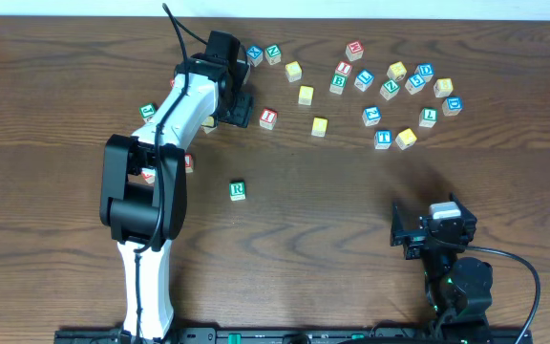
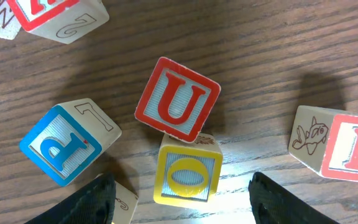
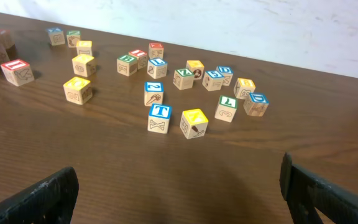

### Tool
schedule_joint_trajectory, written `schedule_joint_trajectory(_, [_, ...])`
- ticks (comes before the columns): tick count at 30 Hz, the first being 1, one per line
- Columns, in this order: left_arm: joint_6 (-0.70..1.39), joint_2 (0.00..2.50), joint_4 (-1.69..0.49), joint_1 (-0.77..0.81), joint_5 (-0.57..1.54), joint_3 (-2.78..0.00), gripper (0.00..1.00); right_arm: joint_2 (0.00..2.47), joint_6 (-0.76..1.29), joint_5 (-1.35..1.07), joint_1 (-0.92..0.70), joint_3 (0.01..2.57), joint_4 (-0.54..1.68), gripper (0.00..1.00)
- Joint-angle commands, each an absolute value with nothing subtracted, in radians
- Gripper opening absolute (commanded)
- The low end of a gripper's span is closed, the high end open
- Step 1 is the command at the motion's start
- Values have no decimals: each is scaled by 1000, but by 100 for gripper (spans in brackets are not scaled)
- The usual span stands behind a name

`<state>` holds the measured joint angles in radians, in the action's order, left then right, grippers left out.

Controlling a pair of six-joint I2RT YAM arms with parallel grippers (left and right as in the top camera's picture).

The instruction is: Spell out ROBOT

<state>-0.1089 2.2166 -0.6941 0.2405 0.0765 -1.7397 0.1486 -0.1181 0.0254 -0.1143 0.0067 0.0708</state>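
Fingers (image 2: 95, 202) of the left gripper (image 2: 180, 198) stand apart, flanking the yellow O cube (image 2: 187, 176) at three and nine o'clock without touching it. With the red U cube (image 2: 178, 99) touching it at twelve o'clock, a square squeeze and straight-up lift should spare that neighbour. The green R cube (image 1: 238, 190) lies toward six o'clock overhead; the right gripper (image 3: 179, 186) rests with fingers spread.

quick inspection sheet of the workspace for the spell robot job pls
surface: dark wood table
job's things: green R cube alone mid-table; green B cube and blue T cube in the far scatter; yellow O cube under the left arm
clutter: red U cube against the O; red I cube; more letter cubes
grippers: left gripper open, astride the O; right gripper open, empty
cables: black cable by the right arm
surroundings: pale wall behind the table
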Motion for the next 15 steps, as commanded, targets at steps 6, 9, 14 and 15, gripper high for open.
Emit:
schedule_joint_trajectory(6, [-112,2235,-680,243,83,-1751,68,147,-128,23,-110,6,75,99])
schedule_joint_trajectory(9, [-112,2235,-672,243,83,-1751,68,147,-128,23,-110,6,75,99])
schedule_joint_trajectory(14, [-134,2236,-671,243,83,-1751,68,147,-128,23,-110,6,75,99])
schedule_joint_trajectory(15, [-143,2236,-672,243,83,-1751,68,147,-129,23,-110,6,75,99])
